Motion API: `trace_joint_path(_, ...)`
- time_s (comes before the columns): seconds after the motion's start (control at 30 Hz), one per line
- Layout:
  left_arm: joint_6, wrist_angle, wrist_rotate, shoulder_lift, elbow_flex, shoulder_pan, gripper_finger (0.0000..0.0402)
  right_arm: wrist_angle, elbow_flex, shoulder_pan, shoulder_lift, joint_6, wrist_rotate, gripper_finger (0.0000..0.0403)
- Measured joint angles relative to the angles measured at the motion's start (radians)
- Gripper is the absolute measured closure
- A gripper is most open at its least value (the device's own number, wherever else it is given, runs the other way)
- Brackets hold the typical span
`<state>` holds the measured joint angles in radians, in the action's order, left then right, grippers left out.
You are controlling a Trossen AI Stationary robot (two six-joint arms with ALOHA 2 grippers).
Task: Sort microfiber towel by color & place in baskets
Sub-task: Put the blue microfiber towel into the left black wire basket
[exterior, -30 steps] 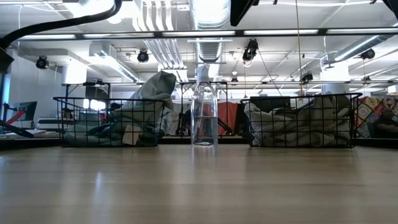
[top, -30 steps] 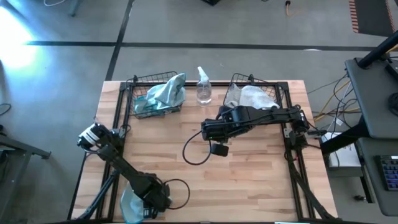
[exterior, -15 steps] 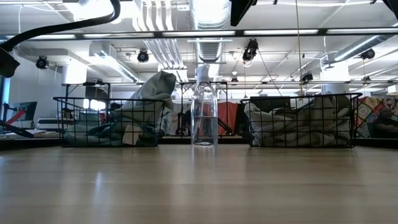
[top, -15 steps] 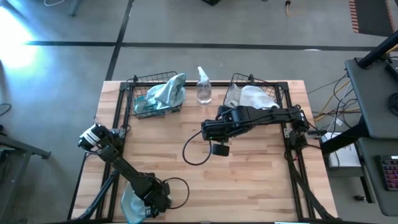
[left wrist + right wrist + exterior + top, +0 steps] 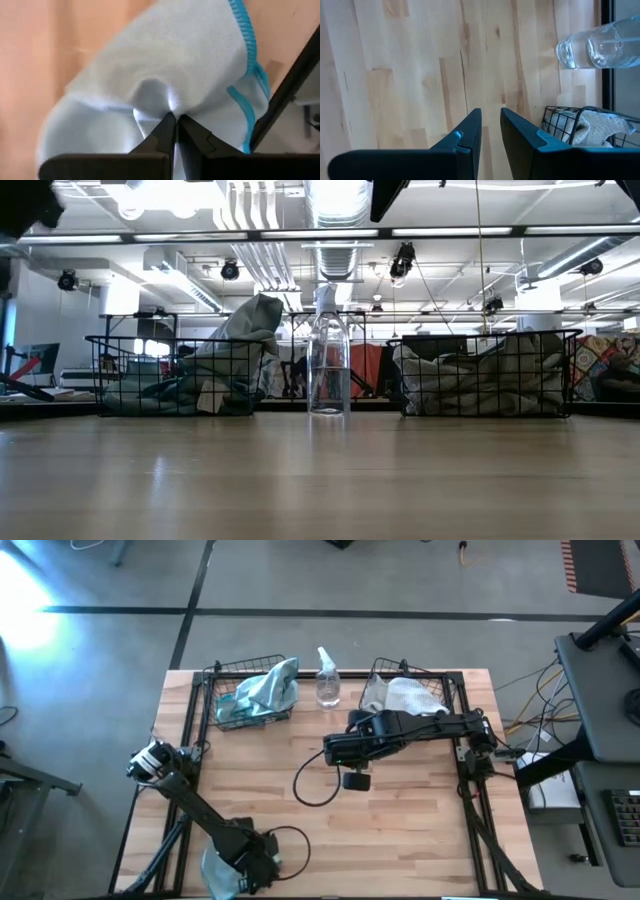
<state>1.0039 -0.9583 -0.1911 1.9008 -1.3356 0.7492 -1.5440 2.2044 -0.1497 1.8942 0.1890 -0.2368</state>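
Towel (image 5: 165, 75) fold pinched btwn left jaws

A light wooden counter (image 5: 400, 810) with a black frame along its edges carries everything. At its far edge stand two dark wire baskets: the left basket (image 5: 228, 718) holds teal-blue cloths (image 5: 268, 688), the right basket (image 5: 452, 692) pale grey-white cloths (image 5: 410, 695). A clear spray bottle (image 5: 327, 682) stands upright between them. At the near left corner a teal-blue cloth (image 5: 218, 872) lies on the boards.
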Motion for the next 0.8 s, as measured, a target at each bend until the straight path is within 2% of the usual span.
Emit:
trace_joint_path(0.47, 0.028, -0.605, 0.364, -0.003, -0.432, -0.055, 0.0401, 0.0, 0.0, 0.002, 0.0, -0.055, -0.001, 0.0337)
trace_joint_path(0.67, 0.025, -0.612, 0.536, -0.018, -0.574, -0.096, 0.0401, 0.0, 0.0, 0.002, 0.0, -0.059, -0.001, 0.0337)
trace_joint_path(0.8, -0.037, -0.612, 0.621, -0.019, -0.661, -0.129, 0.0402, 0.001, 0.0, 0.002, 0.0, -0.059, 0.0, 0.0337)
